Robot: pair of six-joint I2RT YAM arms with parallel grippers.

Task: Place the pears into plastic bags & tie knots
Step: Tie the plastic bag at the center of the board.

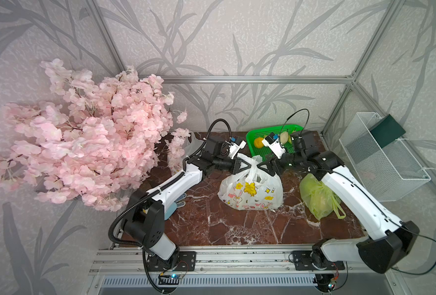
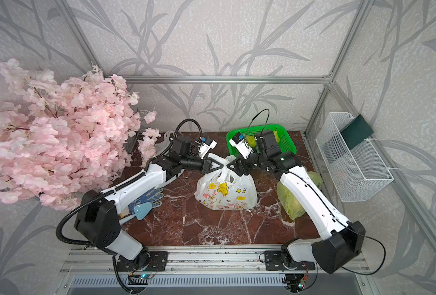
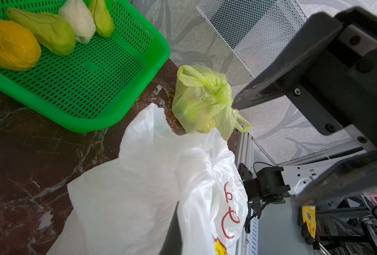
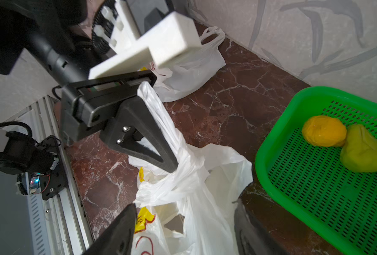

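Note:
A white plastic bag with cartoon prints stands at mid-table. My left gripper is shut on one twisted handle of it, held up taut. Facing it, my right gripper is open, its fingers astride the bag's other handle without pinching it. Green and pale pears lie in the green mesh basket behind, beside an orange fruit. A knotted yellow-green bag with fruit inside lies under my right forearm. Another white bag stands at the back left.
A pink blossom branch overhangs the table's left side. A blue trowel and a dotted glove lie under my left arm. A white wire basket hangs on the right wall. Walls close the back and sides.

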